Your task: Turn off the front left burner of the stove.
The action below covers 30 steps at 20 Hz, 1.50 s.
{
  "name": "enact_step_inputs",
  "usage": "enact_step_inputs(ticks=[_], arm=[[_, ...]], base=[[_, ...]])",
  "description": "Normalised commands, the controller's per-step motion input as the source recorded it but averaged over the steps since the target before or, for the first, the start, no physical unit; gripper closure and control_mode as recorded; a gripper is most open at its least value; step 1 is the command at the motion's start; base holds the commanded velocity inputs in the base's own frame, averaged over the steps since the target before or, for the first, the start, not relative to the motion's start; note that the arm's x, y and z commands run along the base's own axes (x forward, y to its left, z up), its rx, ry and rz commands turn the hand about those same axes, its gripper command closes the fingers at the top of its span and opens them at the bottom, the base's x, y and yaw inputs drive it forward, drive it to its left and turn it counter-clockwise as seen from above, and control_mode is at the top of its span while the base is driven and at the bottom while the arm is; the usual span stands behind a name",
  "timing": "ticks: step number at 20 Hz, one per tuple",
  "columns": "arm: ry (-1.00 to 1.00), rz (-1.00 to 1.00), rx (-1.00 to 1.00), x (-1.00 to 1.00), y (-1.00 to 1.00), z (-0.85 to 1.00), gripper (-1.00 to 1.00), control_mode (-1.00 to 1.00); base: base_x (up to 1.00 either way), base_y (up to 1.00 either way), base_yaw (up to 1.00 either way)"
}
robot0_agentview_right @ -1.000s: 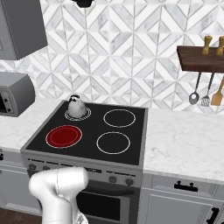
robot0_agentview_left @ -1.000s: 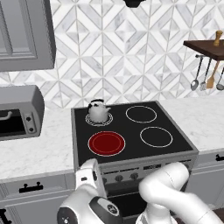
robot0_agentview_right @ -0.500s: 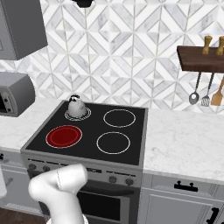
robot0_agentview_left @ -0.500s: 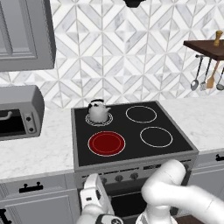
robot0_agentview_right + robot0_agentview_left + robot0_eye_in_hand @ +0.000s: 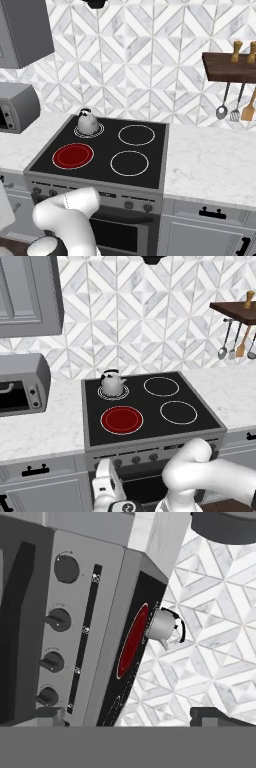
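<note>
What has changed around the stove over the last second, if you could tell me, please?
The robot's hand has sunk lower in front of the stove in the left base view, and it has come into sight at the lower left in the right base view. Nothing was taken hold of or let go. The front left burner glows red as before, and the kettle sits on the back left burner, unmoved.
</note>
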Motion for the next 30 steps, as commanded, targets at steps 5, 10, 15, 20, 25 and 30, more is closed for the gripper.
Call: enact_step_inputs(ticks=[5, 10, 15, 20, 25, 30], arm=[[-0.12, 0.0, 0.01, 0.21, 0.24, -0.15, -1.0, -1.0], [-0.06, 0.0, 0.0, 0.11, 0.08, -0.29, -1.0, -1.0], [-0.02, 0.0, 0.0, 0.21, 0.0, -0.33, -1.0, -1.0], [-0.03, 0.0, 0.0, 0.29, 0.02, -0.22, -1.0, -1.0], [-0.08, 0.0, 0.0, 0.21, 0.11, -0.22, -1.0, -1.0], [-0.08, 0.0, 0.0, 0.12, 0.22, -0.32, -1.0, -1.0]], base=[[0.0, 0.0, 0.0], [0.0, 0.0, 0.0], [0.0, 0.0, 0.0], [0.0, 0.0, 0.0], [0.0, 0.0, 0.0], [0.0, 0.0, 0.0]])
